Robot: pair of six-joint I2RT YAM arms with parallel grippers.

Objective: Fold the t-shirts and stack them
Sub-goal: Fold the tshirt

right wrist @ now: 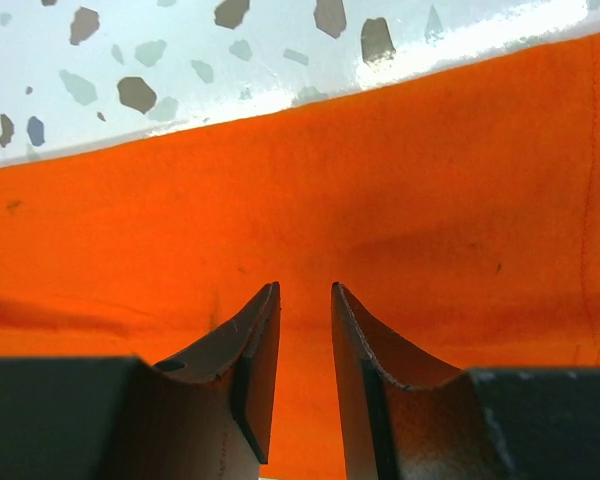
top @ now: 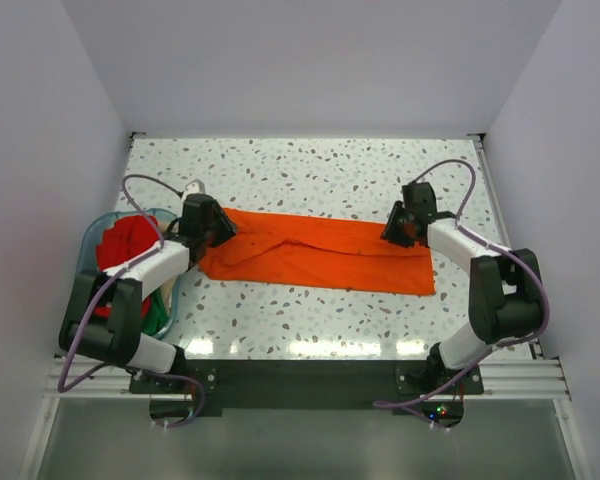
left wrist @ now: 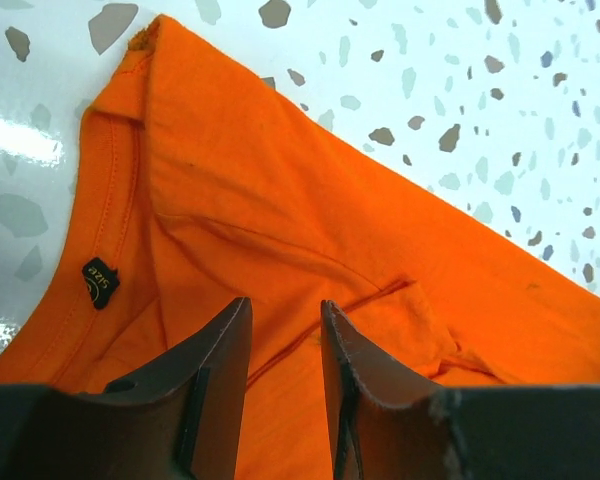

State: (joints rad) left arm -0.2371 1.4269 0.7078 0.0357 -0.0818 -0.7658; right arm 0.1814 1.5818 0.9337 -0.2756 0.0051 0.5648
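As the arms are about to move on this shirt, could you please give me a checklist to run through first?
1. Orange shirt lying as a long strip on the table: ok.
2. Left jaws open above the collar end: ok.
3. Right jaws open above the other end: ok.
4. Collar end smooth: not ok, a rumpled fold lies by the jaws.
5. Shirt apart from the tub: ok.

The orange t-shirt (top: 320,262) lies between left pincer (top: 216,229) and right pincer (top: 399,233).
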